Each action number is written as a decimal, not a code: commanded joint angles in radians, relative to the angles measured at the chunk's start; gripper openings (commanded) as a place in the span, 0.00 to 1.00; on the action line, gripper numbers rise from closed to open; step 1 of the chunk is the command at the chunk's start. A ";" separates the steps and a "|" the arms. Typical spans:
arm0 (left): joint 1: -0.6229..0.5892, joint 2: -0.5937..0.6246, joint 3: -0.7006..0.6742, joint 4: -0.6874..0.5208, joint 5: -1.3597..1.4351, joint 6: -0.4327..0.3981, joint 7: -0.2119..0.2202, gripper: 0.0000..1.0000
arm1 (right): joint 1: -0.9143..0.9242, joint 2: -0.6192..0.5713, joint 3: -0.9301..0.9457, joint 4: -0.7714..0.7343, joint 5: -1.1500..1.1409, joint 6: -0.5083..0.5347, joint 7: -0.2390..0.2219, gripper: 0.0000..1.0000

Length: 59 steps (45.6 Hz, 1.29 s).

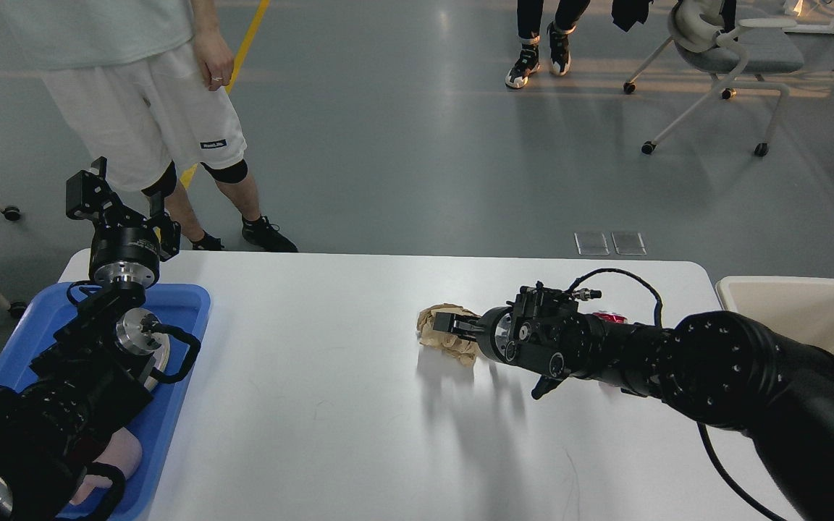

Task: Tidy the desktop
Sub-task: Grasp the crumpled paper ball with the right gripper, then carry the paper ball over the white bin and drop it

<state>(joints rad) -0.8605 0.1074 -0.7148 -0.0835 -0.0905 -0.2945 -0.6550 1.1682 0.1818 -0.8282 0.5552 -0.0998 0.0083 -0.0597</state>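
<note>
Table (pixel 330 405) spreads wide and bare; near its centre the right jaws (pixel 449 325) pinch crumpled brown paper (pixel 440 334). Left jaws (pixel 114 187) at nine o'clock hang over the blue tray (pixel 187 311), gap unreadable. Beige bin (pixel 801 304) borders three o'clock.

White matte desktop (pixel 330 405), rounded corners

The white desktop (pixel 330 405) is showing a blue tray (pixel 185 340), tan crumpled paper (pixel 440 334), and possibly a red can (pixel 609 317).
</note>
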 commanded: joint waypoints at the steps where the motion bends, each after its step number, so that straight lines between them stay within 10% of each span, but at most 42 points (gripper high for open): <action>1: 0.000 0.000 0.000 0.001 0.000 0.000 0.000 0.96 | -0.012 0.001 0.000 -0.003 0.000 -0.010 0.001 0.99; 11: 0.000 0.000 0.000 0.001 0.000 0.000 0.000 0.96 | -0.030 0.002 0.001 0.014 0.000 -0.083 0.003 0.69; 18: 0.000 0.000 0.000 0.001 0.000 0.000 0.000 0.96 | -0.033 0.002 0.003 0.045 0.002 -0.085 0.003 0.00; 36: 0.000 0.000 0.000 0.001 0.000 0.000 0.000 0.96 | 0.008 -0.016 0.038 0.153 0.000 -0.079 0.006 0.00; 59: 0.000 0.000 0.000 0.001 0.000 0.000 0.000 0.96 | 0.353 -0.413 0.136 0.574 0.000 -0.073 0.006 0.00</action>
<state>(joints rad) -0.8606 0.1074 -0.7148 -0.0832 -0.0905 -0.2945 -0.6550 1.4263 -0.1188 -0.7002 1.0395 -0.0997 -0.0680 -0.0535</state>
